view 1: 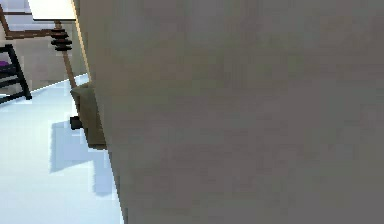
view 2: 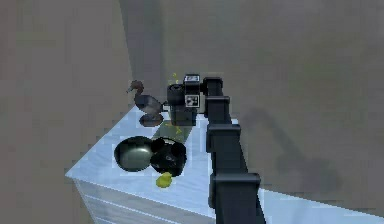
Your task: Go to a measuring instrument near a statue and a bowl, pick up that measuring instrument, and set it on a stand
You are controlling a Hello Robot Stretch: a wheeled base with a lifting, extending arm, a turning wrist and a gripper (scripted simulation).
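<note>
Your hand [view 2: 176,120] sits just right of the statue [view 2: 140,98] at the table's [view 2: 100,172] far side, holding you cannot tell what, while the likely instrument, a dark round thing [view 2: 172,157] beside the bowl [view 2: 133,153], lies back along the arm [view 2: 228,160].

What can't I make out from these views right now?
Arm side view: whether the gripper holds anything; the statue stands just left of it.
Arm side view: small yellow-green thing by the bowl, too small to name.
Forward view: a close grey surface blocks what lies ahead.
</note>
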